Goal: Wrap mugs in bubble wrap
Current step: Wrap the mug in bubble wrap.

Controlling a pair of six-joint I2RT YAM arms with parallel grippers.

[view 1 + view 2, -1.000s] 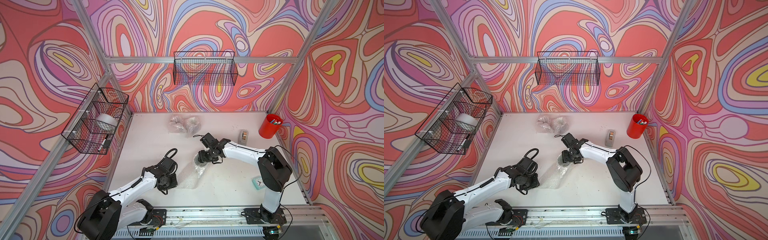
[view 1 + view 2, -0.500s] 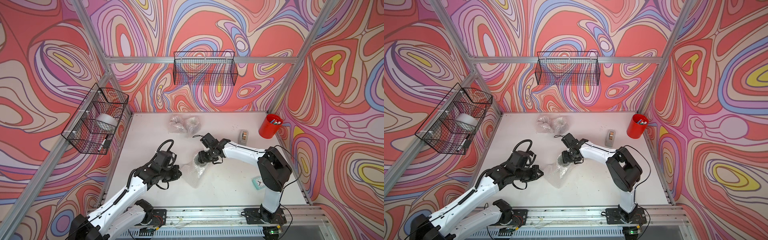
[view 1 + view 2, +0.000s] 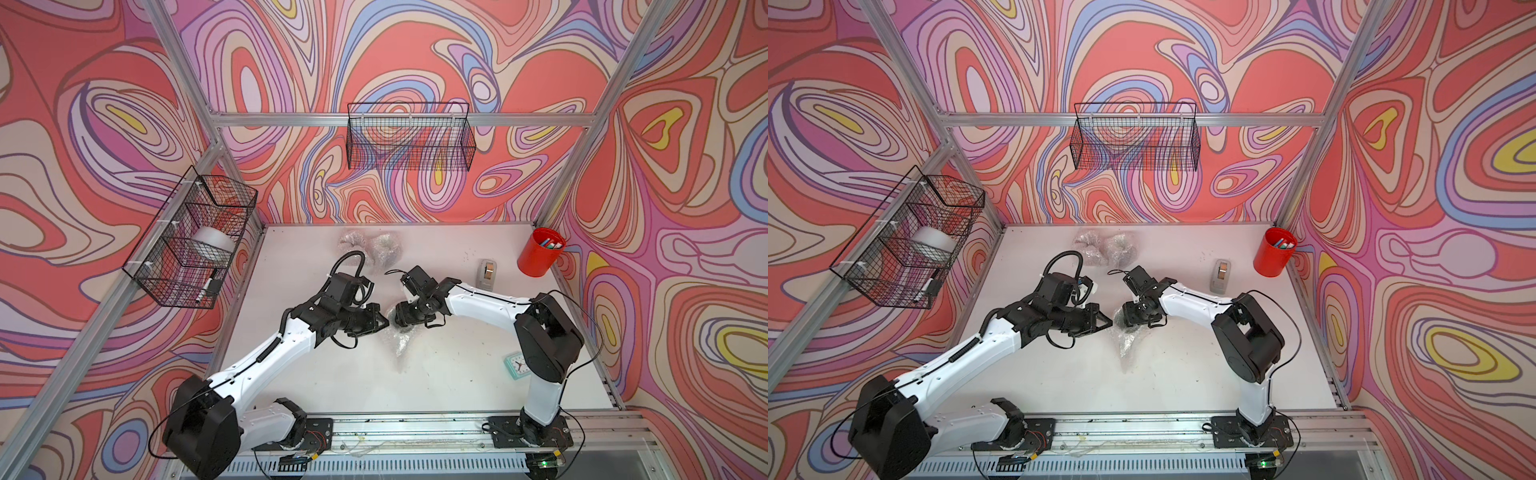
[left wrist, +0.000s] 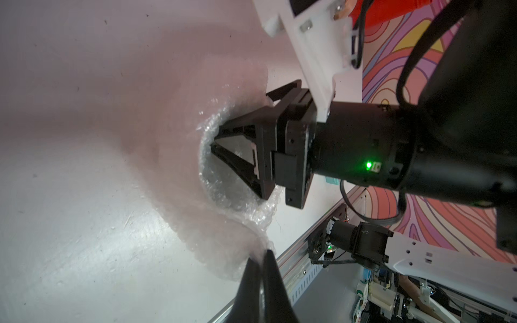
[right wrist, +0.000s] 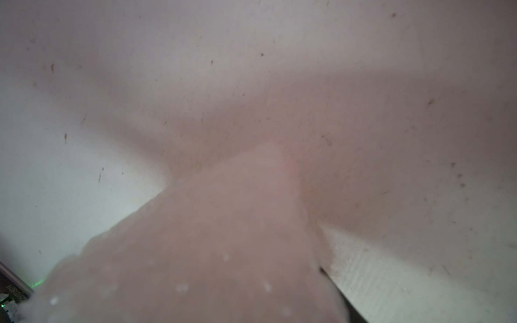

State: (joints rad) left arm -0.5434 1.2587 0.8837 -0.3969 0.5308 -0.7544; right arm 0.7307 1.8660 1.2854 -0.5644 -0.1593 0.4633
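Clear bubble wrap [image 3: 401,338] [image 3: 1128,338] lies bunched on the white table [image 3: 457,374], right under and between the two pincers. A loose tail of it trails away from them toward the front rail.

The left pincer [image 3: 384,323] [image 3: 1109,323] slants downward and is clamped tight on a fold at the wrap's edge. In the left wrist view its dark fingers [image 4: 275,282] press together at the left pincer [image 4: 263,253] tip with film pinched between them.

The right pincer [image 3: 401,322] [image 3: 1126,320] points down, just beside the left pincer's tips. Seen from the left wrist, the right pincer [image 4: 223,131] reaches into a round hollow lined with bubble wrap [image 4: 179,156]. Its jaws stand apart, but the tips are buried in film, so I cannot tell whether they clamp anything. What the wrap covers is hidden too. In the right wrist view, blurred bubble wrap [image 5: 209,251] sits close to the lens with bare table beyond.

Behind both pincers, near the back wall, two crumpled bundles of bubble wrap [image 3: 370,247] lie against each other, and their contents cannot be made out.

On the right pincer's outer side stands a grey tape dispenser [image 3: 488,274], well apart from it. Farther off in the back corner is a red cup [image 3: 540,251] holding pens. A small teal clock [image 3: 517,365] lies by the right arm's elbow.

Two wire baskets hang on the walls: one on the back wall [image 3: 409,137] and one on the left pincer's side [image 3: 191,241].
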